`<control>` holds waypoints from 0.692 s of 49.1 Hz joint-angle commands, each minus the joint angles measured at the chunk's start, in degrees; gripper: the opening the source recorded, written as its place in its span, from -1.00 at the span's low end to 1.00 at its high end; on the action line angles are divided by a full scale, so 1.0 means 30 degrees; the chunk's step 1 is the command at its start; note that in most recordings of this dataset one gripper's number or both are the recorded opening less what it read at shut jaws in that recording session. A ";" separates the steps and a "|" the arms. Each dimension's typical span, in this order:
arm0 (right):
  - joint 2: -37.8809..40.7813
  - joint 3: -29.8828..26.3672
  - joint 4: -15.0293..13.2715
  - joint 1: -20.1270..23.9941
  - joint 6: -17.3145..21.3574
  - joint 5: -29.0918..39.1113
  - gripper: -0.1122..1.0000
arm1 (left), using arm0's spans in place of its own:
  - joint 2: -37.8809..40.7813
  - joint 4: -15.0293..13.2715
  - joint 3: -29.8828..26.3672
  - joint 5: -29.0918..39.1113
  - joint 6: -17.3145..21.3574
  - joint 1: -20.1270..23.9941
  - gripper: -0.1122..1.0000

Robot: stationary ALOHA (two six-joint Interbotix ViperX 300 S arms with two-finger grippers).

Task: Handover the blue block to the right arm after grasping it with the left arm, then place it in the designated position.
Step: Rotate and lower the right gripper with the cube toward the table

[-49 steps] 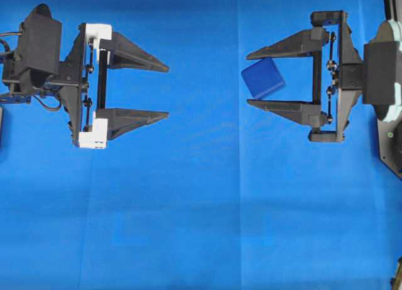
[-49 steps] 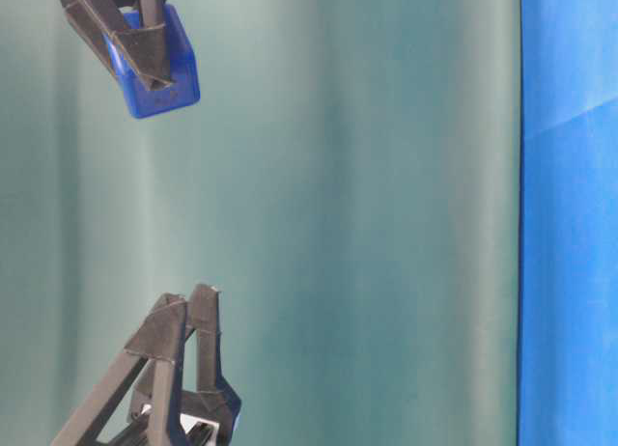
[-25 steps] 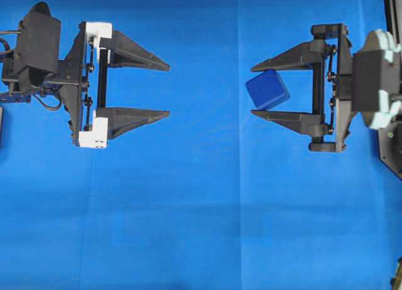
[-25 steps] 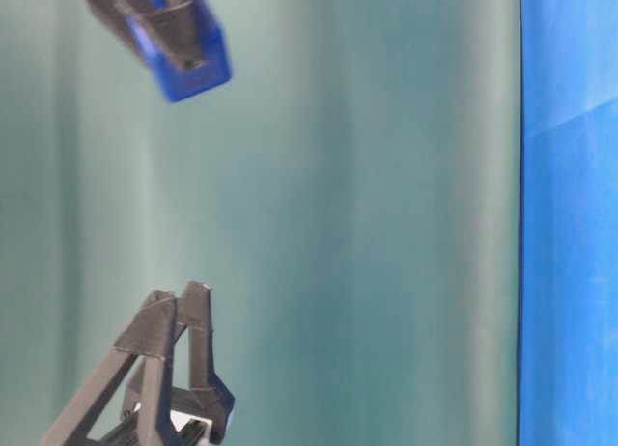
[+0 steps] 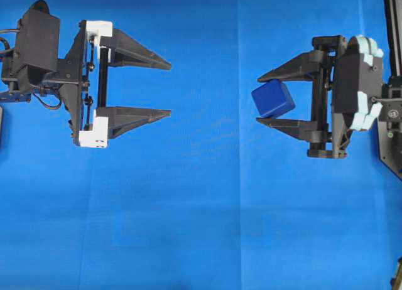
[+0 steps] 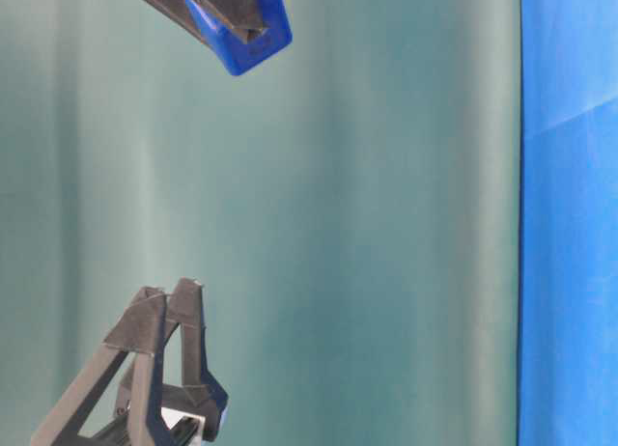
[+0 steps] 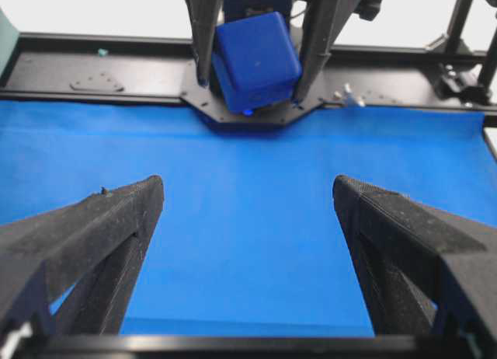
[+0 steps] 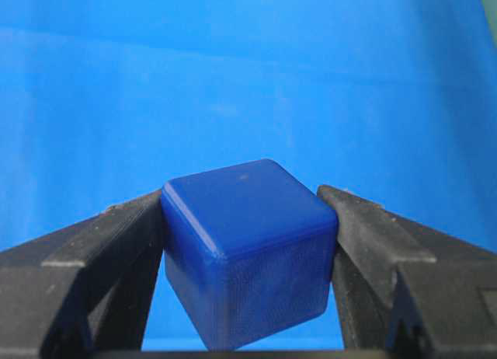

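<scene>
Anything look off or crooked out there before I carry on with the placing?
Only one thing: the blue block sits skewed in the right gripper, rotated so its edges do not line up with the fingers. It is clamped on both sides. The left gripper is open and empty. No damage shows.

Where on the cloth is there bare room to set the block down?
The blue cloth lies bare across the whole lower half of the overhead view and in the middle gap between the open left gripper and the right gripper, which clamps the blue block. Only the upper corners, under the arms, are crowded.
</scene>
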 commanded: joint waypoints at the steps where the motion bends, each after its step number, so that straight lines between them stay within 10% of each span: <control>1: 0.0176 -0.0645 0.0000 0.0059 0.0000 0.0000 0.04 | -0.0146 0.0000 -0.0410 -0.0205 0.0000 0.0029 0.88; 34: 0.5977 -0.2578 0.0029 -0.0938 0.0059 -0.1904 0.04 | -0.0117 0.0000 -0.0439 -0.0205 0.0000 0.0029 0.88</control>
